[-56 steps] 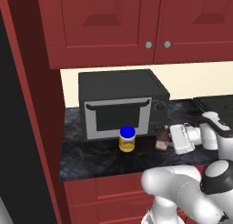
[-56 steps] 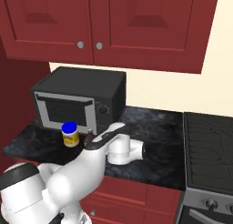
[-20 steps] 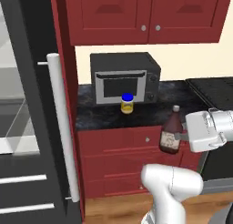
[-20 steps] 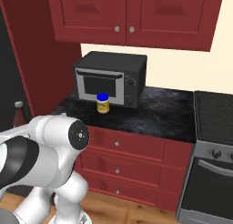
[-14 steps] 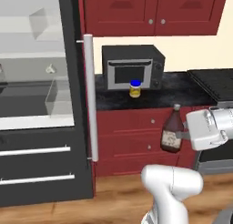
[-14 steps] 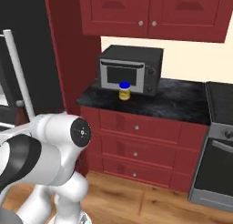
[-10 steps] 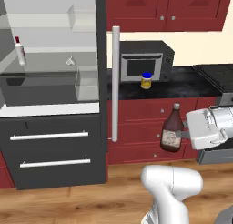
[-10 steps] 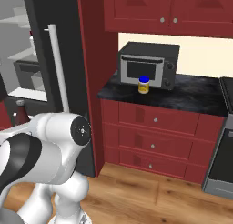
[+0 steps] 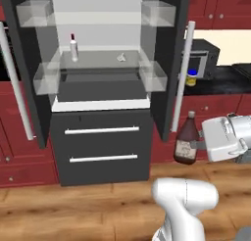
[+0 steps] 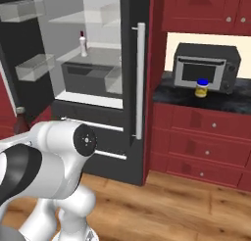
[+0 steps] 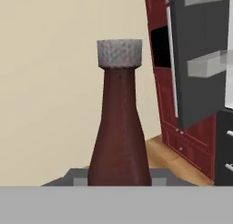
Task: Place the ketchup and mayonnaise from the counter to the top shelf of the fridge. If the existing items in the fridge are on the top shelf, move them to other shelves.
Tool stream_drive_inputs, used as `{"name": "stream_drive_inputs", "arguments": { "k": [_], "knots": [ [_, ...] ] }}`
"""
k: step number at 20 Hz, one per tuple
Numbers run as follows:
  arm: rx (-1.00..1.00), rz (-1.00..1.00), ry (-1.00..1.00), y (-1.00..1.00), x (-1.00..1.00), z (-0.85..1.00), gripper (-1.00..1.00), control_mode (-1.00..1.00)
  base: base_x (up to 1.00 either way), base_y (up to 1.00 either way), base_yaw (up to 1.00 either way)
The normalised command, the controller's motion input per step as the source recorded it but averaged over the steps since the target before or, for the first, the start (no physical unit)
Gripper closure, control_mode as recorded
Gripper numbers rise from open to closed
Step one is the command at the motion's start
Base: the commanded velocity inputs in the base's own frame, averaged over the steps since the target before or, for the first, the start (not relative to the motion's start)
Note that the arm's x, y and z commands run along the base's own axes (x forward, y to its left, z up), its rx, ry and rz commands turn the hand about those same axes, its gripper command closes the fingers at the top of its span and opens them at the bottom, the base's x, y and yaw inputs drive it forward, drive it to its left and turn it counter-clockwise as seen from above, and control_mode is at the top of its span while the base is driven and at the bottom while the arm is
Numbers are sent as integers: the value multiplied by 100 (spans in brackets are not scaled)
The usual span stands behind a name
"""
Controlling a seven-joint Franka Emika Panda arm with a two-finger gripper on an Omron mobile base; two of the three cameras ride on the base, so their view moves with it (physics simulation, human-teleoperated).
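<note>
Swinging round with the base, the cameras now face the open fridge [image 9: 100, 95], which earlier sat off to the left edge. Inside it, a small white bottle [image 9: 74, 47] stands upright on a shelf. Right of the fridge, the pincer [image 9: 195, 144] grips the ketchup bottle [image 9: 187, 145] upright above the floor. Farther right, the mayonnaise jar [image 9: 192, 77] stands on the counter [image 9: 223, 81] before the microwave [image 9: 205, 59].

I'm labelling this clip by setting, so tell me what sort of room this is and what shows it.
A home kitchen, rendered rather than real. An open fridge with clear shelves stands beside dark red cabinets, and a microwave sits on the dark counter with a small jar in front of it.
</note>
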Motion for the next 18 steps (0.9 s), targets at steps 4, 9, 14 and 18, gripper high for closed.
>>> {"name": "stream_drive_inputs", "arguments": {
  "k": [4,9,14,18],
  "knots": [
    [0,0,0,0,0,0,100,100,96,100,-6],
    [0,0,0,0,0,0,100,100,100,87,-9],
    [0,0,0,0,0,0,100,100,91,19,-14],
    [0,0,0,0,0,0,100,100,56,-18,-13]
  ]
}}
